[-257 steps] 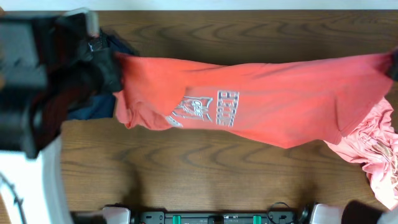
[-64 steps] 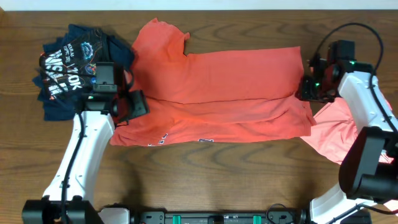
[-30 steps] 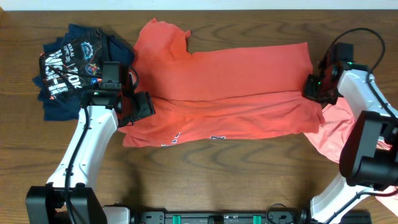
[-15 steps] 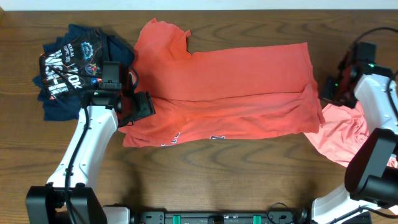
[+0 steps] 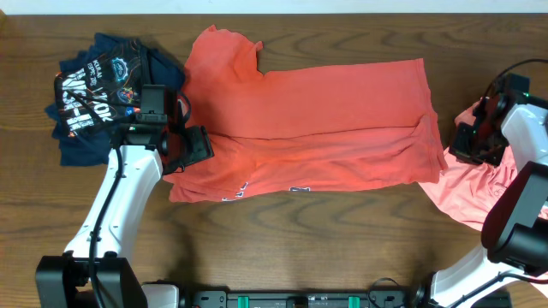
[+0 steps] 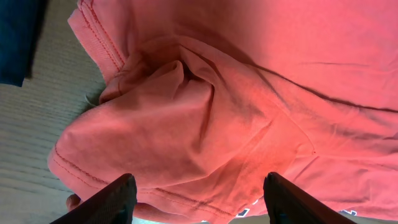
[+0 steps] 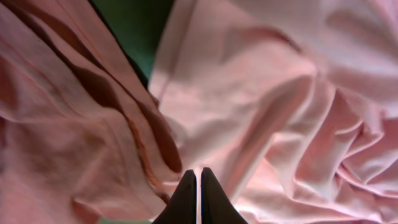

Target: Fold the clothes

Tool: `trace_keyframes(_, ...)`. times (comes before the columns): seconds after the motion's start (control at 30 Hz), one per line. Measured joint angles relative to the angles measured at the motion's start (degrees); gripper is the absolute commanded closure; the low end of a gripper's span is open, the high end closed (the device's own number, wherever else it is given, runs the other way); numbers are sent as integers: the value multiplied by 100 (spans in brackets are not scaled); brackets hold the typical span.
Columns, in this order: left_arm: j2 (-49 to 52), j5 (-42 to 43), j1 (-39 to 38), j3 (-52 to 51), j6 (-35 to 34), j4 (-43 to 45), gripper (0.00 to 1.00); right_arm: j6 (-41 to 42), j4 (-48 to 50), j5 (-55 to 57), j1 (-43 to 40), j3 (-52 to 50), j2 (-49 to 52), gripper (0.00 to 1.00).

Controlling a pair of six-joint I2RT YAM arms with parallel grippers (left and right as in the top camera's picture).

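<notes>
Coral-red T-shirt lies across middle of wooden counter, folded lengthwise, white print peeking out at near hem. Left pincer at shirt's left end: fingers wide apart, bunched sleeve fabric lying below them. Right pincer: fingers pressed together, tips over crumpled salmon-pink T-shirt heaped at counter's right edge, just beside coral shirt; whether fabric is pinched cannot be told. Far left corner: navy printed garments, heaped.

White arms; end effectors apparently black
</notes>
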Motion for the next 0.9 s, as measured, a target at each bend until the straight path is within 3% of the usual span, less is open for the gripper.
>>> trace_keyframes(0.6,0,-2,0,0,0,107,33,-254,234,-125,-212,31,813,96)
trace_keyframes(0.9,0,0,0,0,0,131,33,271,542,94,-1246,177,876,94)
